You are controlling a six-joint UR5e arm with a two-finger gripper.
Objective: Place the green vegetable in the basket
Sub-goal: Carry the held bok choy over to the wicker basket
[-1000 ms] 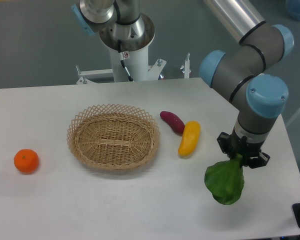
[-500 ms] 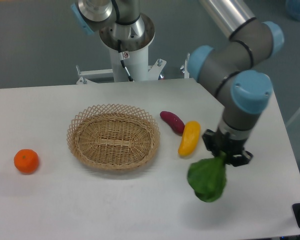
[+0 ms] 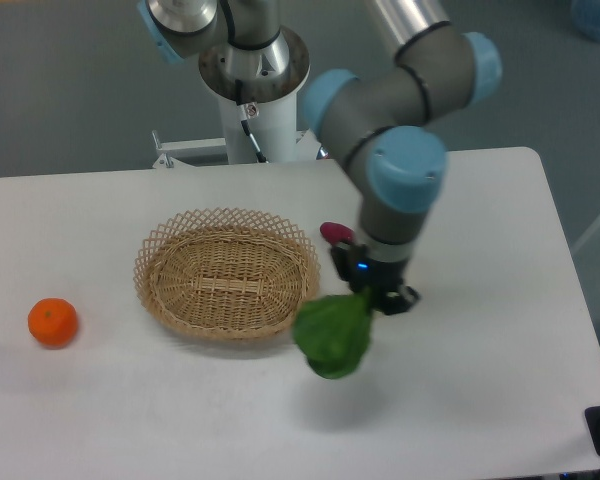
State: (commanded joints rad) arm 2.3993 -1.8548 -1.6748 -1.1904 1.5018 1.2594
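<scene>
The green vegetable (image 3: 332,337) hangs in the air just past the right rim of the basket, leaves down. My gripper (image 3: 373,291) is shut on its stalk end from above. The light tan wicker basket (image 3: 226,274) sits left of centre on the white table, with nothing in it. The vegetable's lower left edge overlaps the basket's right rim in this view. The gripper's fingers are mostly hidden by the wrist and the leaves.
An orange (image 3: 52,322) lies at the far left of the table. The tip of a purple sweet potato (image 3: 333,233) peeks out behind the arm; a yellow fruit there is hidden. The robot base (image 3: 250,90) stands behind the table's back edge.
The arm has swung left across the table, carrying the green vegetable from the right front area to the basket's right rim. It now covers the yellow fruit.
</scene>
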